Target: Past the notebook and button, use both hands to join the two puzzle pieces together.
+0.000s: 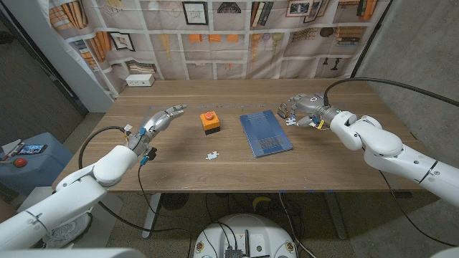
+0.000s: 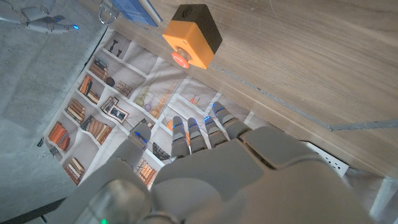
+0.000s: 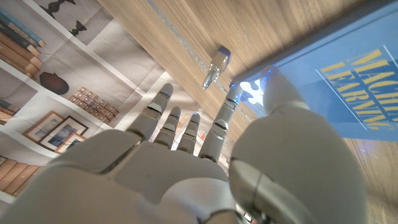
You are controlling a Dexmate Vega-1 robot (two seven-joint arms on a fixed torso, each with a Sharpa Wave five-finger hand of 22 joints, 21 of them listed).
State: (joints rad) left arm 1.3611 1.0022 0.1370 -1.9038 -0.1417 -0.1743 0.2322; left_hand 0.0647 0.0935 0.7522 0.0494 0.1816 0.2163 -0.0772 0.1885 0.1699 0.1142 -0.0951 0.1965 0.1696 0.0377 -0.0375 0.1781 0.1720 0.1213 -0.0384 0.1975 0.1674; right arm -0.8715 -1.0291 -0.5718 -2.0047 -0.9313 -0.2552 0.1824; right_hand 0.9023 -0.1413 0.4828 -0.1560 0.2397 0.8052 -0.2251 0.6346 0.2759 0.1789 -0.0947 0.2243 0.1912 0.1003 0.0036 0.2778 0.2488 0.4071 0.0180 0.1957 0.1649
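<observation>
Two white puzzle pieces were in view. One small puzzle piece [image 1: 211, 155] lay near the front edge, just before the orange button box [image 1: 209, 122]. The other puzzle piece [image 1: 290, 121] was near the blue notebook's [image 1: 265, 133] far right corner, held in the right robot hand [image 1: 303, 107]. There was one notebook and one button box, with a red button on top.

The left robot hand [image 1: 159, 120] hovered left of the button box, its fingers stretched out and holding nothing. The right robot hand's fingers were loosely curled and apart, gripping a puzzle piece.

The right wrist view showed yellow lettering on the notebook cover and a small metal padlock [image 3: 214, 67] on the wood. The left wrist view showed the button box's black base.
</observation>
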